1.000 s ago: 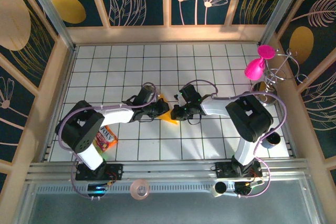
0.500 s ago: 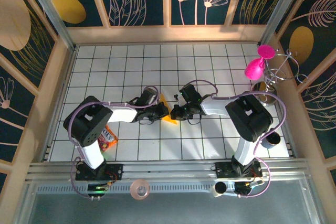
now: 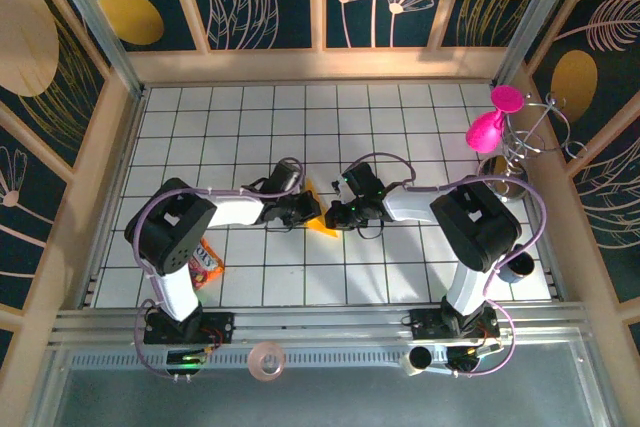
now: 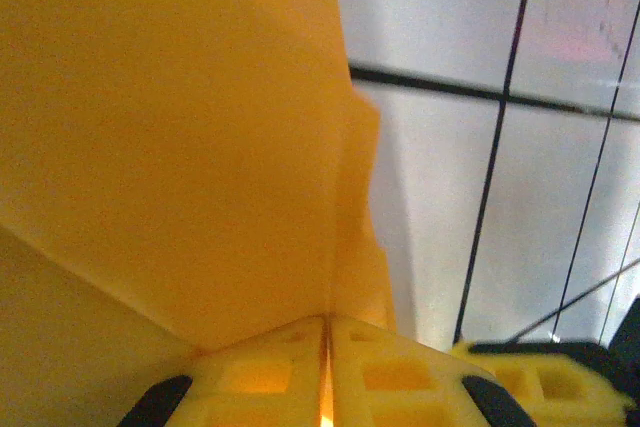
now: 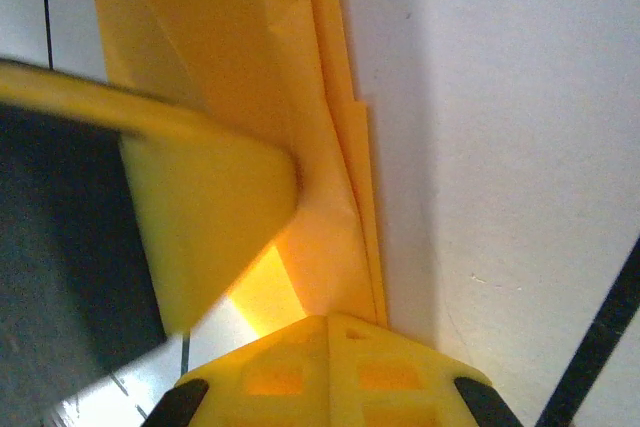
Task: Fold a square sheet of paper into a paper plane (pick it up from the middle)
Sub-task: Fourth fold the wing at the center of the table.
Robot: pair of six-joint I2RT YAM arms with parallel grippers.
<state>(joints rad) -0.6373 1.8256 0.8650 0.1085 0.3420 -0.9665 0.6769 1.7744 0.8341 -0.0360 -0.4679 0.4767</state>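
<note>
Orange-yellow paper plane [image 3: 322, 228], only part folded, lies on the middle of the white tiled tabletop [image 3: 400, 117], caught between two arms that reach in from either side. From overhead, nearest me, a roll of tape [image 3: 266, 360] lies on the metal ledge between the two arm bases. A little farther in, a crinkly snack packet [image 3: 203, 262] peeks out from under the left arm. Beyond that the left gripper [image 3: 300, 210] and the right gripper [image 3: 339, 215] almost meet, with the paper showing as a small orange wedge between them, one flap sticking up on its far side. From this height I cannot tell how the jaws stand. The wrist cameras settle it. On the left wrist, the left gripper [image 4: 325, 372] has its jaws pressed together on the paper [image 4: 170, 147], which rises from the seam as a broad sheet with a stepped, layered right edge, and a yellow fingertip shows low on the right. On the right wrist, the right gripper [image 5: 328, 347] likewise has its jaws pinching the paper [image 5: 250, 57], and here several stacked folded edges run side by side up the frame, with a blurred yellow finger crossing in from the left. Farthest off, at the right wall, a pink balloon-like figure [image 3: 488, 127] perches on a wire stand [image 3: 540, 137].
</note>
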